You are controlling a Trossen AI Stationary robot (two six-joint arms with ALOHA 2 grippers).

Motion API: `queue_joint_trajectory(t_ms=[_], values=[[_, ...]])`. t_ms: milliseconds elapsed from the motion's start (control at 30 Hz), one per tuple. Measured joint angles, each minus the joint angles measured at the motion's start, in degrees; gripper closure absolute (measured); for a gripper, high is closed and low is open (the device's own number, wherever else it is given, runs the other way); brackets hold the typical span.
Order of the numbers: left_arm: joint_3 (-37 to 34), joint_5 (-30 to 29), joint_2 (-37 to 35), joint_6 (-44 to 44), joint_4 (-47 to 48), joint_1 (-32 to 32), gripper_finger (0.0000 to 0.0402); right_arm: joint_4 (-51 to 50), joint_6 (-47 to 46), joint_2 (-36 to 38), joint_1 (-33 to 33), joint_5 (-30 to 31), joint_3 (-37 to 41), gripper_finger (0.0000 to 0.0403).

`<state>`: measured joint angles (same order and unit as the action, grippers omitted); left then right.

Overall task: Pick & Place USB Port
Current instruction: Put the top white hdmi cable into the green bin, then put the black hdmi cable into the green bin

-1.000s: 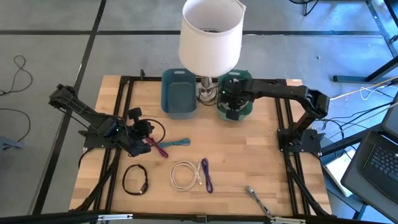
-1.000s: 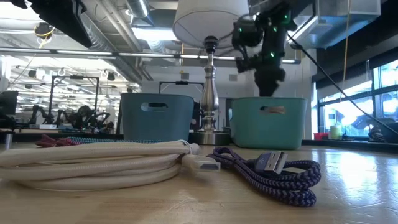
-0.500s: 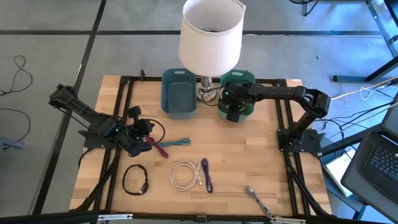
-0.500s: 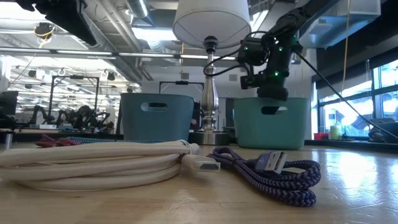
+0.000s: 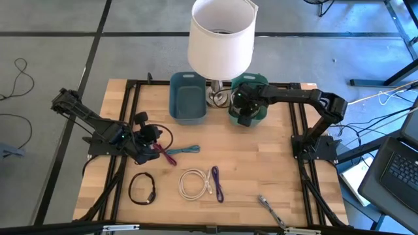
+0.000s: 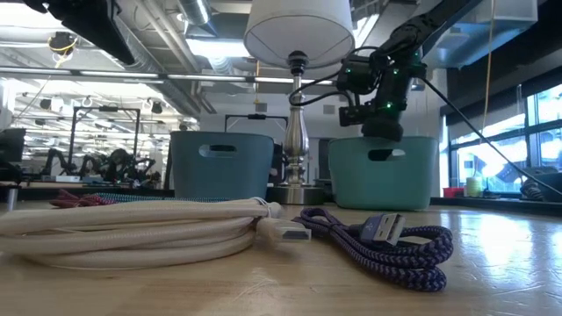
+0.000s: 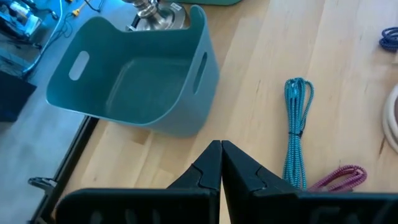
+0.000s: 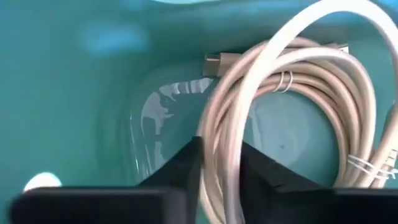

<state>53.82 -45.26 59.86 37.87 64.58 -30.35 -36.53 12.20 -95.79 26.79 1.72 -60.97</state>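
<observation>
My right gripper [image 5: 243,111] [image 6: 381,130] reaches down into the green bin [image 5: 256,81] [image 6: 378,171] at the table's far side. It is opening around a beige coiled USB cable [image 8: 292,81], which shows only in the right wrist view. My left gripper [image 5: 154,140] [image 7: 221,163] is shut on nothing and waits near the left edge, by a teal cable [image 5: 188,149] [image 7: 297,118] and a pink cable [image 5: 167,156]. A white cable [image 5: 192,183] [image 6: 132,230] and a purple cable [image 5: 216,182] [image 6: 378,246] lie flat near the front. My right gripper is letting go of the beige cable, with several strands of its coil [image 8: 221,134] still between the two fingers [image 8: 186,163]. It comes from above, pointing down into the green bin. The coil is below the fingers inside the bin; whether it rests on the bin's floor, I cannot tell.
A blue bin [image 5: 188,98] [image 7: 137,81] stands left of the green one, with a lamp [image 5: 221,36] [image 6: 297,105] between and behind them. A black cable [image 5: 142,188] and a grey cable [image 5: 270,209] lie near the front edge. Black frame rails run along both sides.
My right gripper has moved down from above the green bin to its rim and a little toward the table's left, and is now letting go of the cable. The left arm has kept still.
</observation>
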Motion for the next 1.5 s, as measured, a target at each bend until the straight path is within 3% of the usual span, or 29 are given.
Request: queue_joint_trajectory(t_ms=[200, 467, 900, 1333, 1500], values=[[0.0, 0.15, 0.0, 1.41, -0.05, 0.0, 0.0398, 0.22, -1.95, 0.0, 0.0, 1.37, -0.02, 0.0241], [0.0, 1.84, 0.0, 1.44, -0.05, 0.01, 0.0398, 1.72, -2.33, 0.25, -0.79, 6.66, -0.15, 0.0231], [-0.02, 2.89, 0.0, 1.44, -0.05, 0.0, 0.0398, 0.99, -1.29, 9.69, -1.14, 11.65, -0.02, 0.0271], [-0.02, 3.28, 0.0, 2.48, -0.05, 0.01, 0.0398, 0.09, -5.9, 9.99, -1.53, 6.45, 4.44, 0.0304], [-0.02, 3.2, 0.0, 2.44, -0.05, 0.0, 0.0398, 2.15, -4.09, 10.8, -4.29, 12.36, 5.09, 0.0318]])
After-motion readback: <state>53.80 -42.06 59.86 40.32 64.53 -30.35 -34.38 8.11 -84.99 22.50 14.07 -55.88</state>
